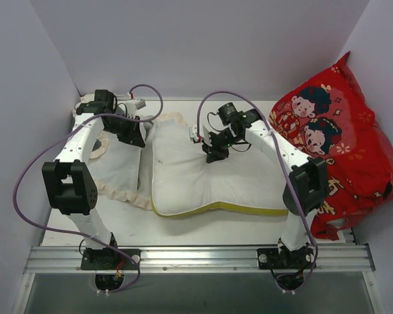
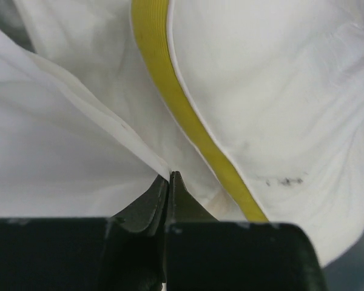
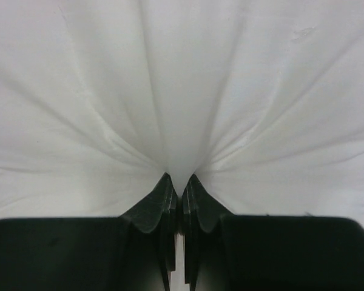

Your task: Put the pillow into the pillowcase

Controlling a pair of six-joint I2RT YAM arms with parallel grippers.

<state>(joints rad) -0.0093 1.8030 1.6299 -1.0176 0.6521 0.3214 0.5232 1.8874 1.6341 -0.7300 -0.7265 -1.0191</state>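
The white pillow (image 1: 209, 180) lies mid-table with its yellow strip (image 1: 229, 208) along the near edge. The pillowcase (image 1: 118, 167), pale with a cream frill, lies limp to its left and partly under it. My left gripper (image 1: 137, 134) sits at the pillow's far left corner. In the left wrist view it (image 2: 170, 176) is shut on a thin white fold of the pillowcase (image 2: 79, 139), beside the pillow (image 2: 279, 97) and its yellow strip (image 2: 188, 115). My right gripper (image 1: 216, 154) is on the middle of the pillow's top. In the right wrist view it (image 3: 181, 179) pinches a bunch of pillow fabric (image 3: 182, 91).
A large red cushion with cartoon children (image 1: 340, 150) leans against the right wall, close to the right arm. White walls close in the table (image 1: 203, 229) on the left, back and right. Purple cables loop over both arms.
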